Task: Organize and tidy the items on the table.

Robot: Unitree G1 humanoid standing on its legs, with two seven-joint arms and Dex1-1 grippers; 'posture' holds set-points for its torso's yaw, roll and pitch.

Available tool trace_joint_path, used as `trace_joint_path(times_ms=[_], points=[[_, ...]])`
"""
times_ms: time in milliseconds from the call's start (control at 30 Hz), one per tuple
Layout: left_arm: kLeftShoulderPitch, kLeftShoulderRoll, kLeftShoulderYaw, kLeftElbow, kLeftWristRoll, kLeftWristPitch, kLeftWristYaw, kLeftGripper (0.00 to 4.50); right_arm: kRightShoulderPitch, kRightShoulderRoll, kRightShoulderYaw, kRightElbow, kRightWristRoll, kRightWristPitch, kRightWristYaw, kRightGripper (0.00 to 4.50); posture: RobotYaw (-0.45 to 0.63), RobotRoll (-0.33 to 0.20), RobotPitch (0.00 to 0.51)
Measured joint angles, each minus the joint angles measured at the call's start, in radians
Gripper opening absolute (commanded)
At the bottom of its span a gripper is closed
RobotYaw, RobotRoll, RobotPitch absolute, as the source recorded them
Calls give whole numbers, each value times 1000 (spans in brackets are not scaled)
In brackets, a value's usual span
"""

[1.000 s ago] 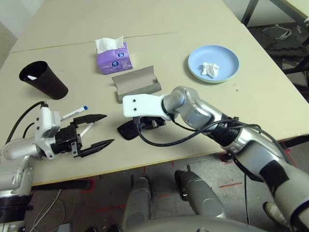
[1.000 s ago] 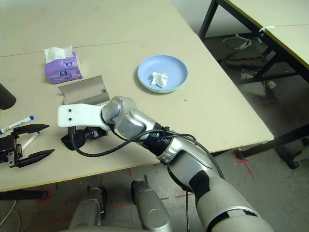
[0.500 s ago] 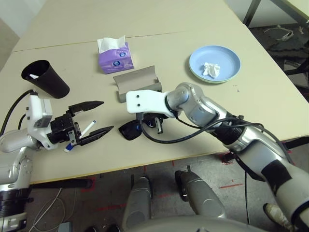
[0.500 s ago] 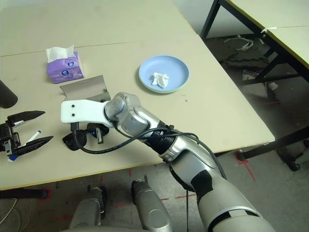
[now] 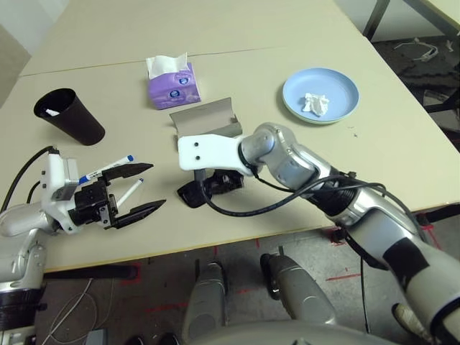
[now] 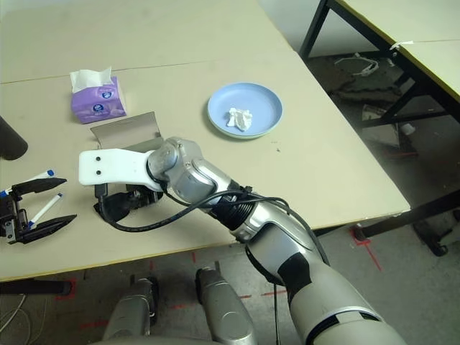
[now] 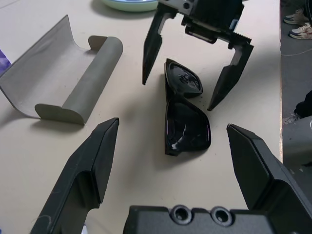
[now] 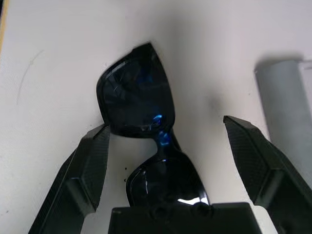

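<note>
The right gripper [image 7: 195,73] hangs over the black sunglasses [image 7: 185,117], its 2 fingers spread wide on either side of one lens and not gripping it. The sunglasses lie flat on the table [image 5: 302,165] near its front edge, at 6 o'clock from the open grey glasses case [image 5: 203,123]. The left gripper [image 5: 133,190] sits at 9 o'clock from the sunglasses, well apart, jaws wide and empty, with 2 markers [image 5: 108,167] around its fingers: one by the upper finger, one between them. The black cup [image 5: 68,116] stands at 11 o'clock from that gripper. The blue plate [image 5: 320,93], at 2 o'clock from the case, holds the crumpled tissue [image 5: 313,103]. A purple tissue box [image 5: 171,83] stands at 11 o'clock from the case
</note>
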Motion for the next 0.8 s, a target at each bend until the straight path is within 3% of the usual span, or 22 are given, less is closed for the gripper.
trace_joint_path(times_ms=[800], points=[[4,0,0,-23,0,5,6,4500,6,-23,0,15,-38,-63,51,4475,-116,0,239]])
